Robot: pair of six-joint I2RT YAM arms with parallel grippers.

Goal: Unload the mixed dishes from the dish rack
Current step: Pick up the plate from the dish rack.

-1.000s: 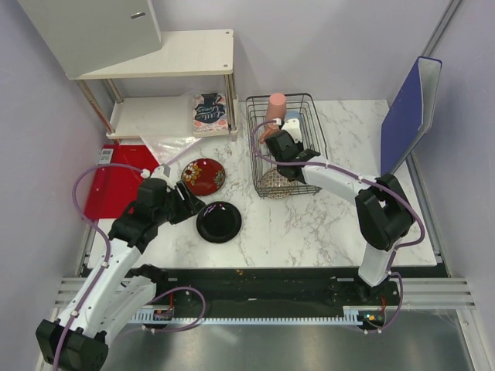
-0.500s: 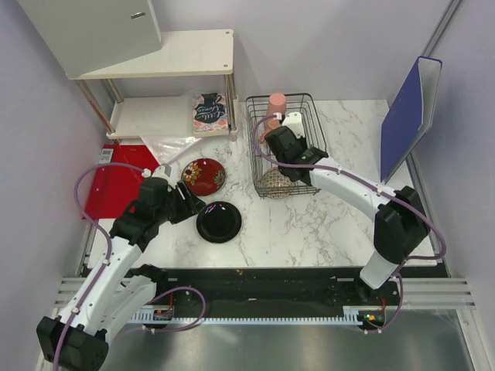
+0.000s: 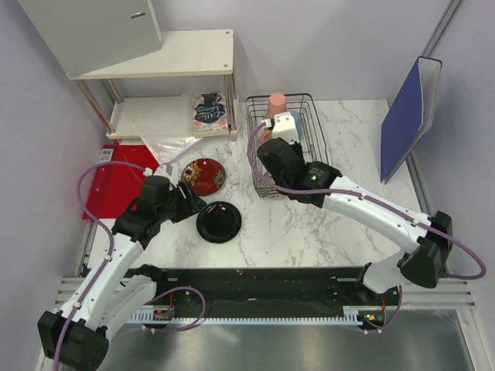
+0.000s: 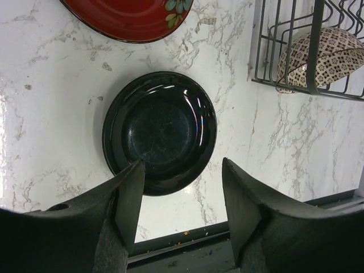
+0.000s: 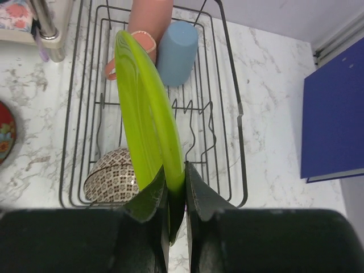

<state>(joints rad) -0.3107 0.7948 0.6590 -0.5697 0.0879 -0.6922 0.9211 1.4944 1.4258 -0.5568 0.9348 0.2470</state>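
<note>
right gripper (image 5: 175, 187): jaws pinched tight on the rim of the lime-green plate (image 5: 145, 114)
lime-green plate: stood on edge over the dish rack (image 5: 230, 108), face turned to 9 o'clock
inside rack: beige speckled bowl (image 5: 111, 173) at 7 o'clock corner; tall pink cup (image 5: 149, 14) and light-blue cup (image 5: 177, 51) at 12 o'clock end
left gripper (image 4: 182, 170): jaws well parted, gripped nothing, hung above the glossy black plate (image 4: 159, 131) on the table (image 4: 284, 142)
dark red patterned plate (image 4: 128, 17): at 11 o'clock of the black one

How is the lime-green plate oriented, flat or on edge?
On edge: the lime-green plate stands roughly upright, its rim pinched in the right gripper.
</note>
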